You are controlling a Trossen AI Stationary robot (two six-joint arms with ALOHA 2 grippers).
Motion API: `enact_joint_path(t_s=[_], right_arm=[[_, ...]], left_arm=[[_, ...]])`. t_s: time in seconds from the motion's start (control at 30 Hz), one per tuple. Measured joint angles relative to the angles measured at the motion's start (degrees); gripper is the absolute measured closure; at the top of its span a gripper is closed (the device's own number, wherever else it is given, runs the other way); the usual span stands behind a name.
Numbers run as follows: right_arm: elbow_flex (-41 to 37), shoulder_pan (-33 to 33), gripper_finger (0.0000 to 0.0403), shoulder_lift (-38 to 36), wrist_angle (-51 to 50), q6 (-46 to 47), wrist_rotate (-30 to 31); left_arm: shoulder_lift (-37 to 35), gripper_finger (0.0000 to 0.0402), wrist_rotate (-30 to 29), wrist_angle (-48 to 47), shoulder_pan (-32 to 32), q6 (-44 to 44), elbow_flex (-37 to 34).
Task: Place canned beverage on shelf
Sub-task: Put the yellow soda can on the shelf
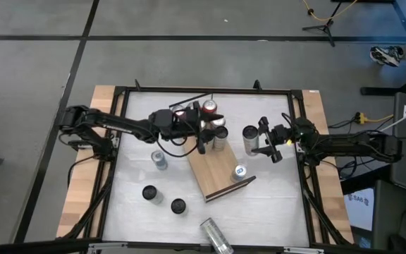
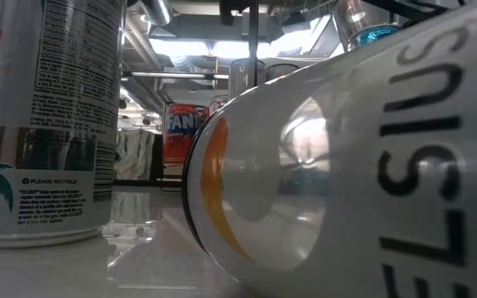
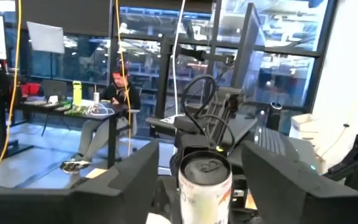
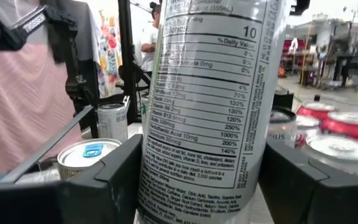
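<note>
The left gripper (image 1: 204, 138) is parting above a can (image 3: 205, 186) on the shelf (image 1: 213, 169); brushing it risks toppling. The right gripper (image 1: 258, 143) is clamping a tall can (image 4: 210, 106).

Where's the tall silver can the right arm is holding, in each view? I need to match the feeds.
High view: tall silver can right of centre, beside the shelf, in the right gripper.
Low view: cannot pick it out; a lying can fills the picture.
Left wrist view: low, just right of centre, between the jaws.
Right wrist view: centre, between the jaws.
Shared landmark, high and right wrist: blue-tab can.
</note>
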Motion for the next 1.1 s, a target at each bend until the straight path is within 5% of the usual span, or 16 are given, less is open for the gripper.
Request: enact_joint_path(t_s=[0.37,0.8,1.1], right_arm=[[0.0,0.0,0.015,0.01,-1.68,6.33,-1.5],[0.0,0.0,0.015,0.01,-2.58,7.65,-5.0],[0.0,0.0,0.015,0.01,-2.54,9.12,-7.5]], left_arm=[[4.64,0.0129,1.85,0.95,1.0,0.02,5.64],[13.31,0.0129,10.75,-29.97,3.52,0.03,30.0],[13.91,0.0129,17.08,-32.73,3.85,5.0,31.06]])
